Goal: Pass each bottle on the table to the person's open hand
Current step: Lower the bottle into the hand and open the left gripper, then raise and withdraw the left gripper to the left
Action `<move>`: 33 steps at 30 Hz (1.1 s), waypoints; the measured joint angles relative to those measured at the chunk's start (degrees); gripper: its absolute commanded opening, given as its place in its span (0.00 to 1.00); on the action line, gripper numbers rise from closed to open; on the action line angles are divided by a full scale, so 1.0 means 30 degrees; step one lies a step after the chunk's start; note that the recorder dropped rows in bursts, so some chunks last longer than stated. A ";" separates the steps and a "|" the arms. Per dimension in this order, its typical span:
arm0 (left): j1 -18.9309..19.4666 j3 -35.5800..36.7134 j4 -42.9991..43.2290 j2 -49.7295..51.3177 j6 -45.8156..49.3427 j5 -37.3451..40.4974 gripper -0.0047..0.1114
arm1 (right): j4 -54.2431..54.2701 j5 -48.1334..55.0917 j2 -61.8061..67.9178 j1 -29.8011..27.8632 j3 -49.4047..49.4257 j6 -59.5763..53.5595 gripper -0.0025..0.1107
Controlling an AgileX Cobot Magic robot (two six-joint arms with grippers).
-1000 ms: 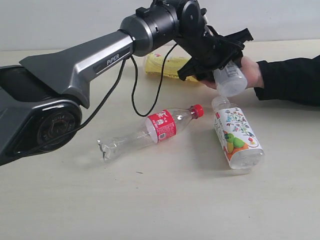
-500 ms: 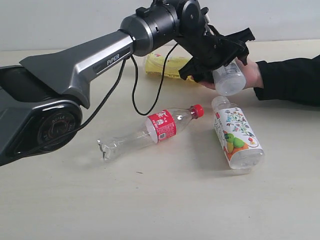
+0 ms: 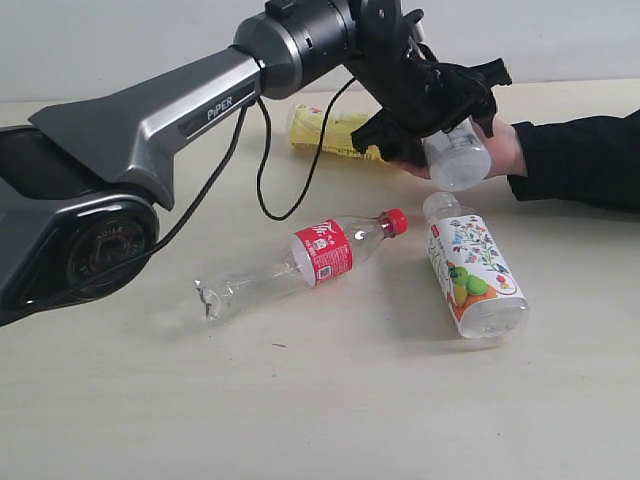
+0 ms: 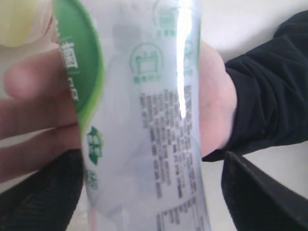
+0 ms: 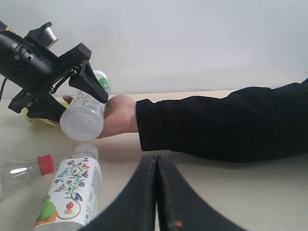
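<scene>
- Lying on its side across the person's open hand [image 3: 503,150], the green-label bottle [image 3: 457,157] has its base jutting past the palm's edge. The palm is turned up beneath it, placed to take the weight.
- The left gripper [image 3: 440,125] straddles the bottle's body crosswise, one finger on each side. This leaves both ends free, probably so the hand can close round them.
- One finger touches the label. The left wrist view shows a thin gap beside the other, and the claw is opening wider, letting go of the bottle.
- The hand is low over the far right of the table [image 3: 350,400], near the remaining bottles, which keeps the arm's reach short.
- Three bottles lie flat on the table. The floral bottle [image 3: 470,270] is just in front of the hand, and the red-label bottle [image 3: 320,255] has its cap near the floral one's cap. The yellow bottle [image 3: 330,132] is partly hidden behind the arm.
- By my reading, the first of four handovers is in progress.
- The right gripper [image 5: 157,161] has its fingers pressed together on nothing. It is raised over the table and well apart from the hand, apparently parked out of the way.
</scene>
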 measured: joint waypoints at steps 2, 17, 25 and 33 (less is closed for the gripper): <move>0.0000 0.0000 0.0000 -0.0216 0.0175 0.0147 0.70 | 0.0000 0.0000 0.0000 0.0000 0.0000 0.0000 0.02; 0.0000 0.0000 0.0972 -0.1515 0.1268 0.2872 0.69 | 0.0000 0.0000 0.0000 0.0000 0.0000 0.0000 0.02; 0.0000 0.0000 0.1873 -0.2804 0.3076 0.4799 0.66 | 0.0000 0.0000 0.0000 0.0000 0.0000 0.0000 0.02; -0.0077 0.0374 0.2906 -0.4384 0.5219 0.5151 0.04 | 0.0000 0.0000 0.0000 0.0000 0.0000 0.0000 0.02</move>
